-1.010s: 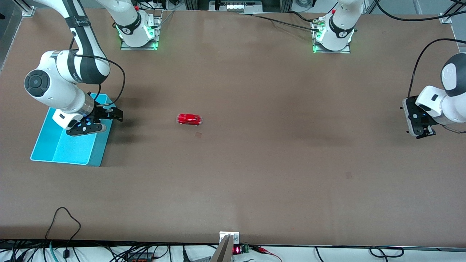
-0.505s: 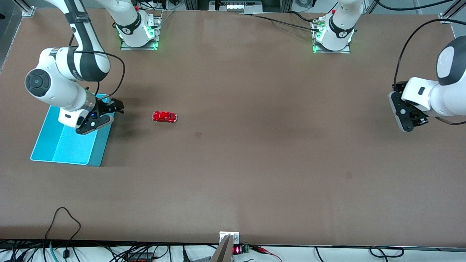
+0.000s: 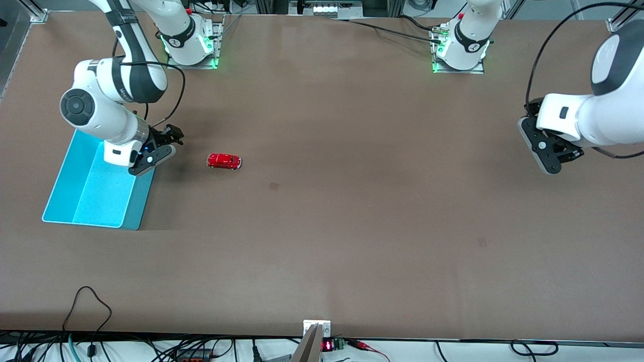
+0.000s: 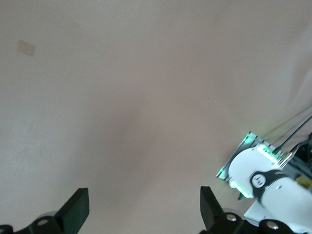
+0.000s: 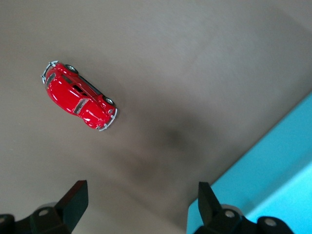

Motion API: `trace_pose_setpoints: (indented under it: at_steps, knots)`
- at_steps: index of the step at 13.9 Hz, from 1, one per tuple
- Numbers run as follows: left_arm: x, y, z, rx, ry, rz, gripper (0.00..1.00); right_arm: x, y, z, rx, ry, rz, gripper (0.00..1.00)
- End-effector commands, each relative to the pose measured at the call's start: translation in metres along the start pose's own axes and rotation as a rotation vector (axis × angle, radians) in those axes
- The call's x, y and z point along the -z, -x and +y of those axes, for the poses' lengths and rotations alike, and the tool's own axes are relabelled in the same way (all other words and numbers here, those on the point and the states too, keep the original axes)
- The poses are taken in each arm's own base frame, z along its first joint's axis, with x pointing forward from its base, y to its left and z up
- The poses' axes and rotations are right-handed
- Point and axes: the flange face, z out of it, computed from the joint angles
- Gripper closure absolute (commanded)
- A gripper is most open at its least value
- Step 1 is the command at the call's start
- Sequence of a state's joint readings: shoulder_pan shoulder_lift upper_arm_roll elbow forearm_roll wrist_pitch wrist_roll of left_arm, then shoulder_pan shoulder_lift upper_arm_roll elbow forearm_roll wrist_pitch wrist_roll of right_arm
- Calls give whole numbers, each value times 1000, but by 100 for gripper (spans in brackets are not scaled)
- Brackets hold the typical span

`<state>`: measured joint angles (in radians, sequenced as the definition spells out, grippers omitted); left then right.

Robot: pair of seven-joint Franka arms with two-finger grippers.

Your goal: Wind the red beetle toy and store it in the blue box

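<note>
Brown table (image 3: 352,226) carries the blue box (image 3: 85,193) at the right arm's end, the spread-fingered right gripper (image 3: 160,146) hanging over its edge, the beetle (image 3: 224,161) on the table just beside, apart, the left gripper (image 3: 553,151), also spread, moving.

The setting is a robotics laboratory. Two white robot arms stand bolted on metal base plates (image 3: 191,63) lit with green indicator lights, at the edge of a wide brown surface (image 3: 352,226). Black cables (image 3: 90,301) run along the surface's rim, beside a small electronic module with a red digit display (image 3: 327,345) and aluminium framing (image 3: 30,10) at the corner.
</note>
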<state>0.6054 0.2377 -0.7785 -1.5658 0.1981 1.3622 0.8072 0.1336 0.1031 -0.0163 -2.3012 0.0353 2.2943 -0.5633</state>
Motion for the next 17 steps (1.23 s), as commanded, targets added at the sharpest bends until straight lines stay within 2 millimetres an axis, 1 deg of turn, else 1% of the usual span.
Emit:
trace_pose_setpoints:
  at_steps: [1, 2, 3, 4, 5, 6, 7, 8, 10, 11, 12, 13, 14, 15, 16, 17]
  knots:
    - [17, 4, 7, 127, 13, -8, 0, -23, 5, -37, 146, 33, 56, 0]
    - [20, -2, 13, 176, 5, -8, 0, -27, -16, -78, 248, 45, 73, 0]
    - [23, -11, 22, 222, -2, -12, 0, -30, -28, -102, 305, 55, 89, 0]
    - [26, -17, 31, 252, -1, -26, 0, -38, -37, -119, 344, 59, 109, 0]
    - [29, -22, 39, 266, 0, -36, 0, -44, -42, -129, 368, 57, 118, 0]
    - [32, -25, 43, 290, -3, -35, 0, -47, -48, -142, 404, 65, 128, 0]
    - [37, -31, 52, 321, 9, -14, 0, -48, -51, -149, 443, 82, 132, 0]
    - [40, -39, 64, 360, 37, 3, 0, -51, -51, -152, 478, 98, 119, 0]
    - [45, -44, 77, 436, 104, 28, 0, -54, -50, -152, 553, 141, 91, 0]
    - [43, -50, 82, 456, 120, 29, 0, -58, -49, -153, 567, 145, 81, 0]
    - [41, -46, 74, 488, 145, 44, 0, -64, -48, -152, 569, 137, 72, 0]
    - [44, -40, 70, 527, 150, 77, 0, -71, -47, -150, 579, 134, 60, 0]
    - [45, -36, 67, 559, 110, 107, 0, -73, -46, -141, 596, 154, 63, 0]
    - [49, -33, 68, 594, 60, 162, 0, -79, -43, -133, 600, 160, 62, 0]
    - [49, -34, 72, 622, 7, 227, 0, -86, -42, -131, 603, 154, 61, 0]
    - [43, -29, 69, 679, -17, 269, 0, -90, -42, -131, 601, 151, 71, 0]
